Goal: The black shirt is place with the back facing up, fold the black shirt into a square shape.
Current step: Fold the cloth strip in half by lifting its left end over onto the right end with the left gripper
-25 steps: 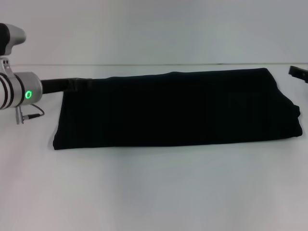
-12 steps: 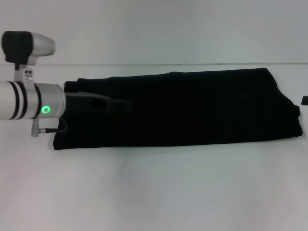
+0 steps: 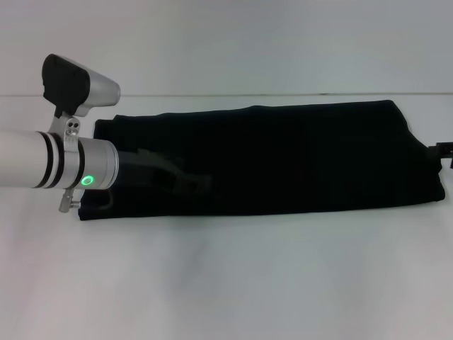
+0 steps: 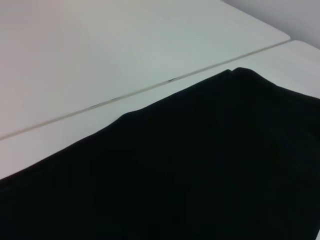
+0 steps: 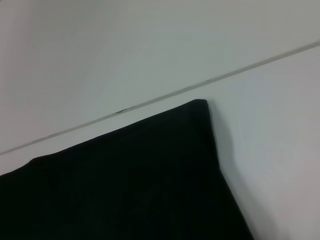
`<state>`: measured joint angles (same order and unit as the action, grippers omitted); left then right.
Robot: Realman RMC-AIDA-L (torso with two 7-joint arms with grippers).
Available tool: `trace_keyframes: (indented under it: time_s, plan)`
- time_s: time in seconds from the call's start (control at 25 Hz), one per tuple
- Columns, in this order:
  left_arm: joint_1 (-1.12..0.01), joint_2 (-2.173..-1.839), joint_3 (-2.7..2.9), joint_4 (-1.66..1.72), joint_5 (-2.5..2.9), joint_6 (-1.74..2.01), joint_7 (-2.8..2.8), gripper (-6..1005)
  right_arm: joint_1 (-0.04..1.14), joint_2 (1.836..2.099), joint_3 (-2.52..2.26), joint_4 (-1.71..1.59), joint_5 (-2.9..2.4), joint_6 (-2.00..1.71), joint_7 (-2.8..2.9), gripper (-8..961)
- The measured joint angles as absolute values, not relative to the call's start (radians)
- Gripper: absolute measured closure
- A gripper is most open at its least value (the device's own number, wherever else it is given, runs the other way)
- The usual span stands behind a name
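The black shirt (image 3: 297,156) lies flat on the white table (image 3: 226,283) as a long band running left to right, with no lettering showing. My left gripper (image 3: 202,183) reaches from the left over the shirt's left part, close above the cloth. Whether it touches the cloth I cannot tell. Only a sliver of my right gripper (image 3: 444,149) shows at the right edge, beside the shirt's right end. The shirt fills the lower part of the left wrist view (image 4: 210,165). One of its corners shows in the right wrist view (image 5: 130,185).
A seam in the table top (image 3: 212,95) runs along just behind the shirt's far edge. It also shows in the left wrist view (image 4: 125,95) and the right wrist view (image 5: 165,95). White table surface lies in front of the shirt.
My left arm has moved rightward and toward the front, from the shirt's far left corner to over its left part. The shirt has not moved. My right gripper stays at the right edge.
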<state>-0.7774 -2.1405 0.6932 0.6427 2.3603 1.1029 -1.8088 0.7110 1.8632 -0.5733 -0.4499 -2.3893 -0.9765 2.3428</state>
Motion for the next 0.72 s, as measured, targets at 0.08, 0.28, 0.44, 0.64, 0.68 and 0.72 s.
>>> trace_keyframes:
  time_s: [0.08, 0.28, 0.44, 0.64, 0.68, 0.72]
  plan:
    - [-0.777, -2.141, 0.699, 0.643, 2.360, 1.101, -1.806, 232, 0.721, 1.873, -0.573, -0.432, -2.390, -0.944, 2.340, 297]
    - [-0.784, -2.141, 0.708, 0.650, 2.360, 1.102, -1.805, 230, 0.726, 1.898, -0.575, -0.427, -2.390, -0.878, 2.330, 297]
    - [-0.788, -2.141, 0.708, 0.652, 2.360, 1.102, -1.807, 231, 0.727, 1.905, -0.578, -0.426, -2.391, -0.841, 2.315, 298]
    - [-0.794, -2.140, 0.707, 0.652, 2.360, 1.101, -1.812, 231, 0.732, 1.914, -0.579, -0.412, -2.391, -0.792, 2.302, 298]
    - [-0.795, -2.141, 0.707, 0.652, 2.360, 1.101, -1.813, 232, 0.734, 1.914, -0.579, -0.404, -2.389, -0.783, 2.296, 298]
    - [-0.796, -2.142, 0.707, 0.652, 2.360, 1.100, -1.813, 232, 0.737, 1.915, -0.579, -0.395, -2.387, -0.777, 2.290, 298]
